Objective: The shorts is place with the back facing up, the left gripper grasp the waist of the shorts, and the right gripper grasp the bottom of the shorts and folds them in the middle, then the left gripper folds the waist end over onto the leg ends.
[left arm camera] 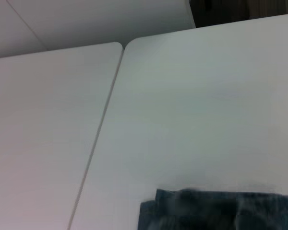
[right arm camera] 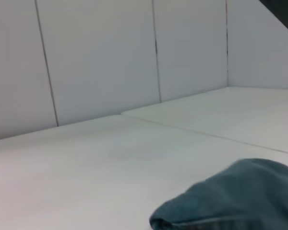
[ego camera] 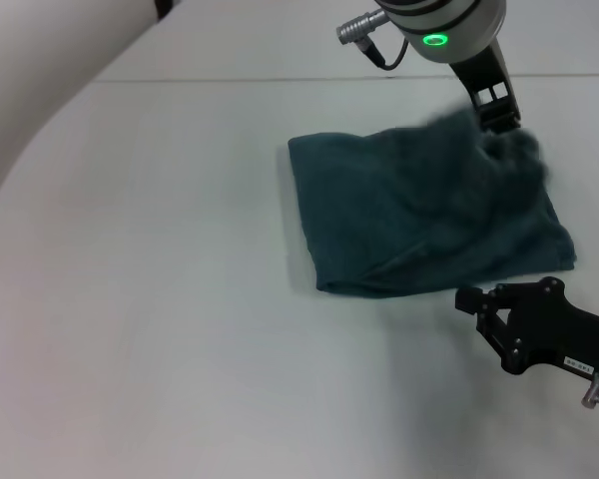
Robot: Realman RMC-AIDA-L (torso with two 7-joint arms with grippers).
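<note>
The shorts (ego camera: 419, 210) lie folded into a blue-green denim rectangle right of the table's middle, one edge doubled over at the right. My left gripper (ego camera: 497, 108) hangs over their far right corner, where the cloth rises toward it in a blur. Whether it holds the cloth I cannot tell. My right gripper (ego camera: 471, 309), the one with a white label, hangs shut just above the table just in front of the shorts' near right edge, holding nothing. An edge of the shorts (left arm camera: 216, 211) shows in the left wrist view, and a rounded fold of the shorts (right arm camera: 240, 196) shows in the right wrist view.
The white table (ego camera: 160, 299) spreads wide to the left and front of the shorts. A seam between tabletops (left arm camera: 101, 129) runs along the far side. White wall panels (right arm camera: 101, 62) stand behind the table.
</note>
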